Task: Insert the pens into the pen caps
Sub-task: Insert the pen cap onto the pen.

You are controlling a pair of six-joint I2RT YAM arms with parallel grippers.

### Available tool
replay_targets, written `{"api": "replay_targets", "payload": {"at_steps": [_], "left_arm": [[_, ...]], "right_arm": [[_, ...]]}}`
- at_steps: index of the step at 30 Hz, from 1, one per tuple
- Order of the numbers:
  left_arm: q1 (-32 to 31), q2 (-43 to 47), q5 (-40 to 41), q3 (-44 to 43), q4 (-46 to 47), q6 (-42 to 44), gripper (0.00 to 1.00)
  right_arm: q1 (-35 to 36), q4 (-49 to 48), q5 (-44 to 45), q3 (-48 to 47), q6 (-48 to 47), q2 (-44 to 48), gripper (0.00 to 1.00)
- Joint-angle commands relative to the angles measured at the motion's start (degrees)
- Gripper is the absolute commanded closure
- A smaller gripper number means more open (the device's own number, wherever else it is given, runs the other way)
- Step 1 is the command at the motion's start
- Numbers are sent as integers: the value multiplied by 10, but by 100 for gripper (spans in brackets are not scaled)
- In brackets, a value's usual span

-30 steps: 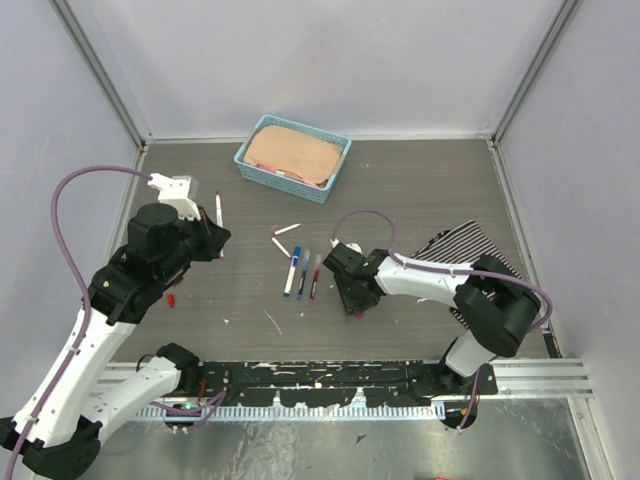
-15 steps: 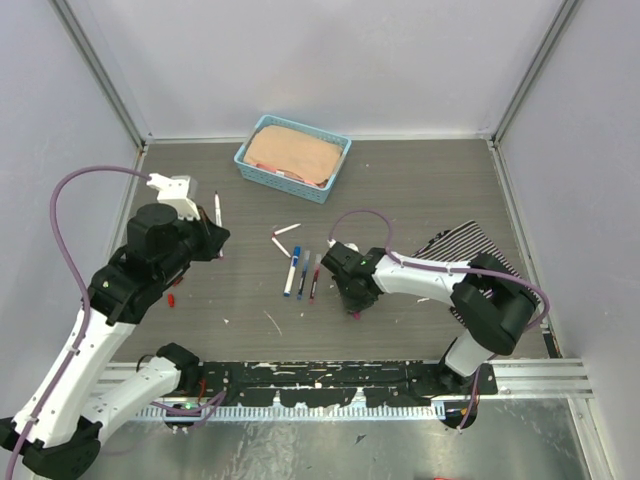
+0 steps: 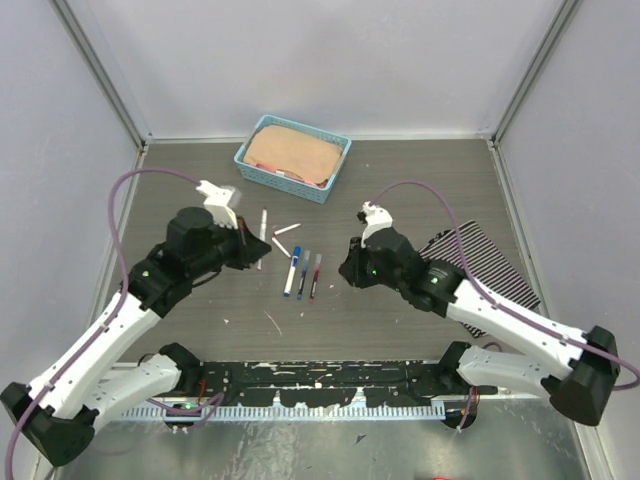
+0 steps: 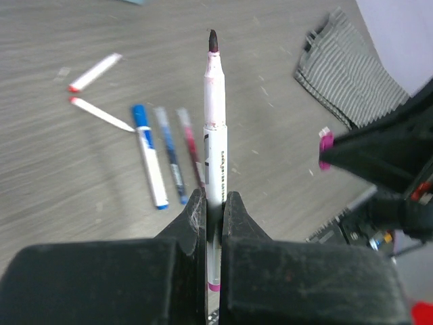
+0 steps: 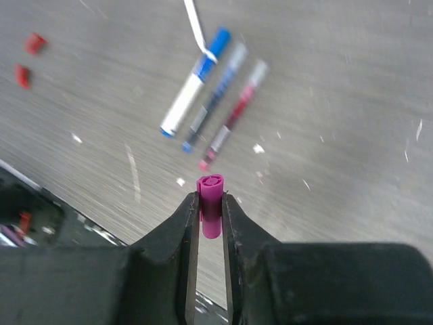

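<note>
Capped pens [image 3: 291, 272]: three. Uncapped pens [image 4: 215, 115]: three. Loose caps [image 5: 210, 203]: three. Basket [image 3: 262, 172], cloth [image 4: 352, 74]: one each.

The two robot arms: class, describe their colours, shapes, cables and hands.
The left arm and right arm have white shell links joined by black rounded joints. A looping purple cable runs to each wrist. The left hand and right hand are black, each with two blunt, tapering fingers.
</note>
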State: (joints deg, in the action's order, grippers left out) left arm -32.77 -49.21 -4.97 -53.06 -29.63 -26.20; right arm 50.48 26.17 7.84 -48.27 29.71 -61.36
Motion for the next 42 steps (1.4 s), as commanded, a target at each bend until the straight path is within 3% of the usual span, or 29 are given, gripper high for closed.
{"api": "replay_targets", "payload": {"at_steps": [1, 6, 12, 25, 42], "left_arm": [[-87, -15, -1, 24, 115, -21, 100], [-193, -42, 30, 40, 207, -21, 100], [-243, -67, 26, 56, 298, -22, 100], [-267, -82, -34, 49, 333, 12, 100], [-278, -83, -19, 46, 328, 22, 100]], "right_arm": [[-2, -116, 39, 1, 37, 63, 99], [-2, -195, 84, 7, 73, 119, 99], [-2, -284, 109, 31, 125, 176, 100], [-2, -352, 83, 15, 146, 186, 100], [-2, -361, 70, 11, 134, 195, 100]]}}
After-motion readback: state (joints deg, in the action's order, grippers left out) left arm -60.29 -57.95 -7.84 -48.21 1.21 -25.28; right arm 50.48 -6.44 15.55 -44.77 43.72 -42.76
